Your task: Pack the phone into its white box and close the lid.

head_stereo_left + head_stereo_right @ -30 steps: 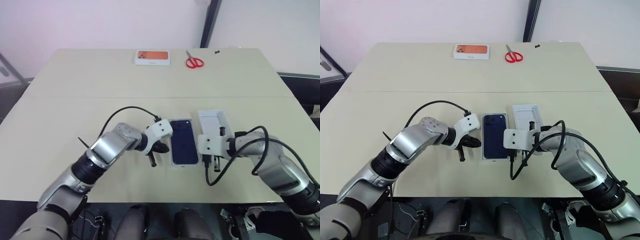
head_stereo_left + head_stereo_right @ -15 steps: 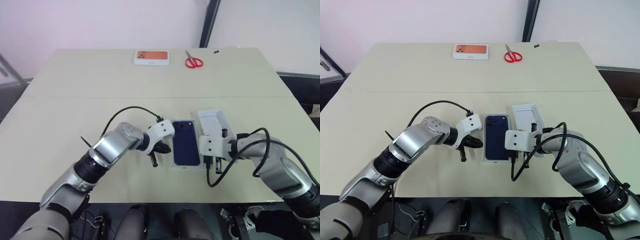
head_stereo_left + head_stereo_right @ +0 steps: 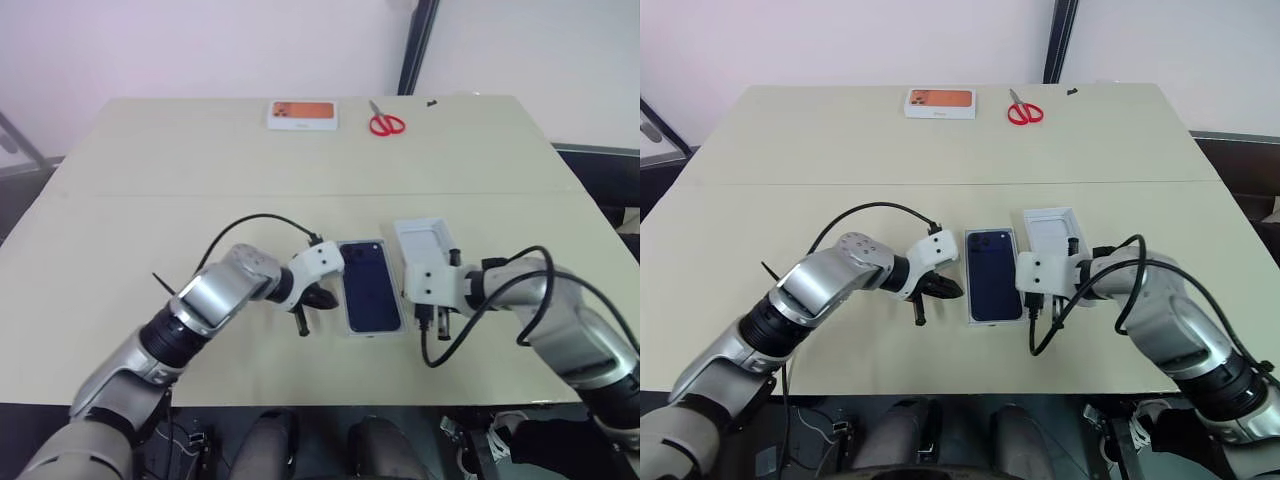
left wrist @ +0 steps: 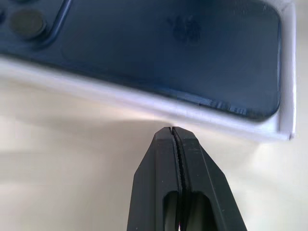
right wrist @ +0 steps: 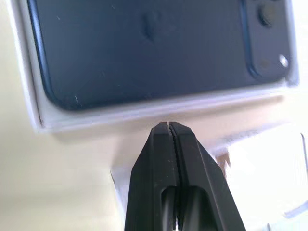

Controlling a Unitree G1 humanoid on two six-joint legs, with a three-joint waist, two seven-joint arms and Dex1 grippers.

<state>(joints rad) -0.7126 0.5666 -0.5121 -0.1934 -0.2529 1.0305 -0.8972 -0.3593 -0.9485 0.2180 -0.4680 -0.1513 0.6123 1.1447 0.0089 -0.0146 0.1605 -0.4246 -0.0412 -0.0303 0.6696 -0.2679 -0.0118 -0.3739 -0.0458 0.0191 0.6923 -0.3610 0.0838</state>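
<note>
Box open, table centre
Dark blue phone, white border, in the box (image 3: 369,286); left gripper (image 3: 303,318) at its 9 o'clock, right gripper (image 3: 426,318) at 3, both pressed together

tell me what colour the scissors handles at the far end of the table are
Red: the scissors have red handles, clearest in the right eye view.

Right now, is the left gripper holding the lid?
No. The left gripper is shut on nothing, its tips just off the box's white edge.
</note>
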